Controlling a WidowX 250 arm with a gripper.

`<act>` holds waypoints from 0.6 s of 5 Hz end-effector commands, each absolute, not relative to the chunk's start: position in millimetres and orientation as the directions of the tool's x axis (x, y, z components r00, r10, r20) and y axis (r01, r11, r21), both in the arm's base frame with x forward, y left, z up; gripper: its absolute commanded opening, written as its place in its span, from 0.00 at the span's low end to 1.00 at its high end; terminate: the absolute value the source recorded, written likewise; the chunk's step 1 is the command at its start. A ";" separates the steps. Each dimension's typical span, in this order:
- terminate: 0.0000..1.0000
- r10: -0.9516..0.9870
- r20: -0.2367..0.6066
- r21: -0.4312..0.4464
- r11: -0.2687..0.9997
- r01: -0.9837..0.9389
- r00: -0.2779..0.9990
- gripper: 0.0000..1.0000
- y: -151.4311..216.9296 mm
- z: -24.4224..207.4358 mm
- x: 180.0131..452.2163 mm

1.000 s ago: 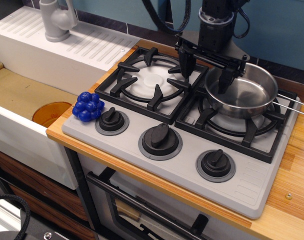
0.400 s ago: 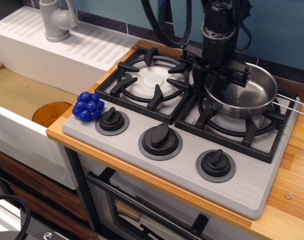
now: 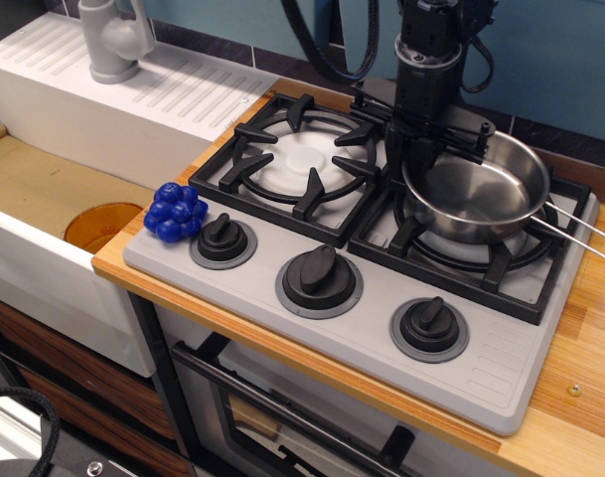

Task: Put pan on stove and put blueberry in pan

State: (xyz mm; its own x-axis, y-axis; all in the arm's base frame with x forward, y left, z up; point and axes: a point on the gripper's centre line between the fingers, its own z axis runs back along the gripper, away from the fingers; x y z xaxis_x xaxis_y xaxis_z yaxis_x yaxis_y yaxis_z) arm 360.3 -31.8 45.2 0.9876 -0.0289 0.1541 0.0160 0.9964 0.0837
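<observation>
The pan (image 3: 476, 191), shiny steel with a thin wire handle, is seen on the right burner of the stove (image 3: 312, 328), slightly tilted. The pincer (image 3: 413, 159) is set at its left rim, apparently pinching it for positioning. The glossy blue blueberry (image 3: 176, 211) rests on the surface (image 3: 580, 348), left of the knobs.

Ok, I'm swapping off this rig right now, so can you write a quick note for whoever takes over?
Gripper: at the pan's left rim; whether it is open or shut cannot be told from this view.
Pan: over the right burner grate of the stove, looks slightly tilted, handle pointing right.
Blueberry: at the stove's front-left corner, beside the left knob, untouched.
Done: gripper brought to the pan's rim.
Left: confirm the pan sits flat and is released, then put the blueberry in it.
</observation>
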 end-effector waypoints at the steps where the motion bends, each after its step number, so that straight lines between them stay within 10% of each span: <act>1: 0.00 -0.032 0.152 0.134 0.991 0.012 0.988 0.00 -35.8 106.7 355.0; 3: 0.00 -0.046 0.099 0.164 0.986 0.029 0.994 0.00 -29.7 142.0 351.7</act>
